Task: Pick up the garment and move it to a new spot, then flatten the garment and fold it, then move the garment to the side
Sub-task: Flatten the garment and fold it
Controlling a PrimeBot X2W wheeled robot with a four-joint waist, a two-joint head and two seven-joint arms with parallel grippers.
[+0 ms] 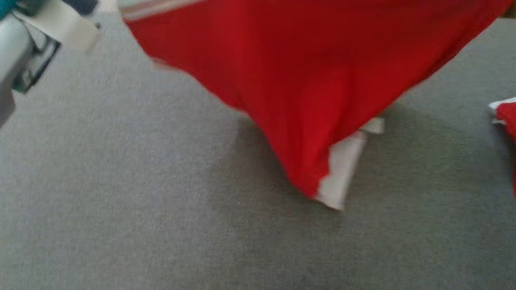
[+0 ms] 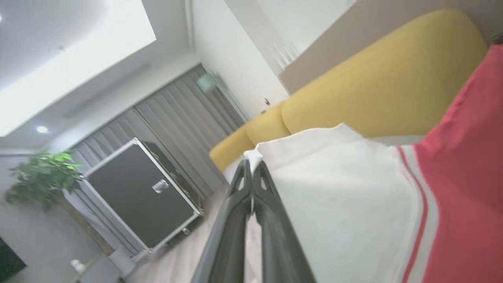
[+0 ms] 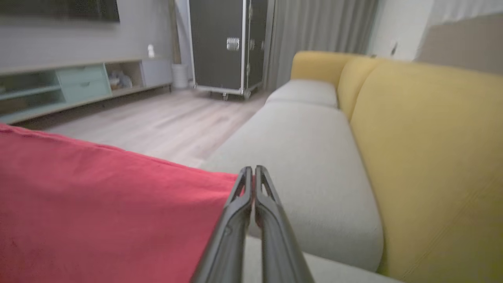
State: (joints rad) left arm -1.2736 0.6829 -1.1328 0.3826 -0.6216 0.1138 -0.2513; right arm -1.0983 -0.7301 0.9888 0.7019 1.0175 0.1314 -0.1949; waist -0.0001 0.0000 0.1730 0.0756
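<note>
The garment (image 1: 305, 68) hangs spread above the grey seat (image 1: 107, 208), sagging to a white-tipped point in the middle, its white corner pinched by the left gripper (image 2: 252, 167) at far left and its red edge by the right gripper (image 3: 251, 173) at far right.

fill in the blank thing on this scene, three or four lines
1. The garment held up is mostly ____.
2. The left gripper pinches the garment's ____ part.
3. The sofa has a ____ backrest.
4. The case on wheels is ____.
Missing words: red; white; yellow; black.
</note>
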